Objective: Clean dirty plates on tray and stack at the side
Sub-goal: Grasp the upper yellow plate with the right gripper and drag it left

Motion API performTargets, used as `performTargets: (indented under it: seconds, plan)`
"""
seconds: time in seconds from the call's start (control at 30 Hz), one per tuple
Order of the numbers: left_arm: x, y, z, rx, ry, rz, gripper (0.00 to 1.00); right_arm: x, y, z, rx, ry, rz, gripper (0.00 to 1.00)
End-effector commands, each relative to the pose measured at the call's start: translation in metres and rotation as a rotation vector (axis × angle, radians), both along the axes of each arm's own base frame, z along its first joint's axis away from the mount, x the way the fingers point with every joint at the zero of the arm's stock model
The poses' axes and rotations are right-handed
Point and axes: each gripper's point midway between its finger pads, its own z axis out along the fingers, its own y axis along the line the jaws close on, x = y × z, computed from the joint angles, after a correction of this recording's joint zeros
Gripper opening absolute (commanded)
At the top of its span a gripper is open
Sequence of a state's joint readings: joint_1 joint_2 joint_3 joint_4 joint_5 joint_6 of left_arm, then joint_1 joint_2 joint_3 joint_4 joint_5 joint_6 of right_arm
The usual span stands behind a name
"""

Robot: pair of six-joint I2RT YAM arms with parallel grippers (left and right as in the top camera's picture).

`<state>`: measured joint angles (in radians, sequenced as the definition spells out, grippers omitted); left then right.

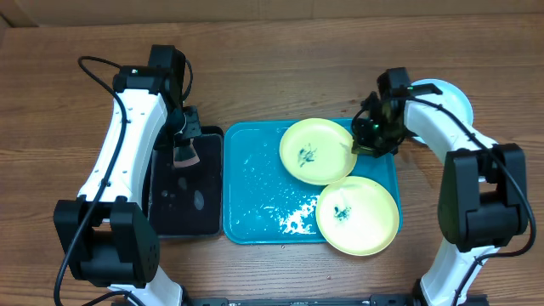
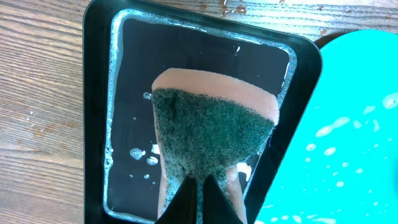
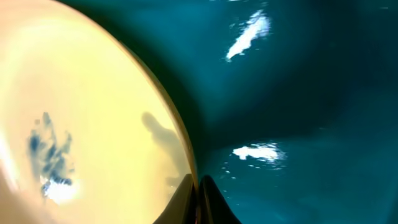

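Observation:
Two yellow-green plates with dark smudges lie on the turquoise tray [image 1: 255, 178]: one at the back [image 1: 314, 151], one at the front right [image 1: 357, 215]. My right gripper [image 1: 364, 140] is shut on the back plate's right rim; in the right wrist view the fingers [image 3: 198, 186] pinch the rim of that plate [image 3: 74, 124] over the tray [image 3: 298, 93]. A pale blue plate [image 1: 450, 98] lies on the table behind the right arm. My left gripper [image 1: 184, 136] is shut on a green-and-orange sponge [image 2: 214, 130] and holds it over the black tray [image 2: 130, 74].
The smaller black tray [image 1: 183, 191] stands left of the turquoise tray and holds soapy water. White glare [image 1: 296, 219] lies on the turquoise tray's front. Wet drops lie on the wooden table [image 2: 37, 93].

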<state>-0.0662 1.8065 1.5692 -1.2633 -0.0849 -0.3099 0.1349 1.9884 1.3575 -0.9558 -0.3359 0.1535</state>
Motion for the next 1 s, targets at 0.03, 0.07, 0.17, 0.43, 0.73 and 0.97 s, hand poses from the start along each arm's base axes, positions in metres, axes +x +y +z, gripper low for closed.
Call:
performTargets:
  seconds: [0.03, 0.07, 0.17, 0.43, 0.73, 0.97]
  plan:
    - [0.000, -0.006, 0.007, -0.009, -0.022, -0.033, 0.04, 0.011, 0.012, 0.020, 0.030, -0.065, 0.006, 0.04]
    - [0.000, -0.006, 0.007, -0.009, -0.024, -0.033, 0.04, 0.011, 0.017, 0.020, 0.042, -0.069, 0.014, 0.04]
    - [0.002, -0.008, 0.007, -0.020, -0.030, -0.035, 0.04, 0.012, 0.036, 0.024, 0.073, -0.094, 0.055, 0.04]
    - [0.007, -0.034, 0.008, -0.159, -0.052, -0.126, 0.04, 0.005, 0.097, 0.023, 0.030, -0.185, 0.195, 0.04]
    - [0.013, -0.091, 0.009, -0.269, -0.091, -0.294, 0.04, -0.001, 0.112, 0.019, -0.040, -0.209, 0.212, 0.04]
    - [0.011, -0.142, -0.019, -0.192, -0.064, -0.448, 0.04, 0.005, 0.103, 0.019, -0.034, -0.198, 0.159, 0.04]
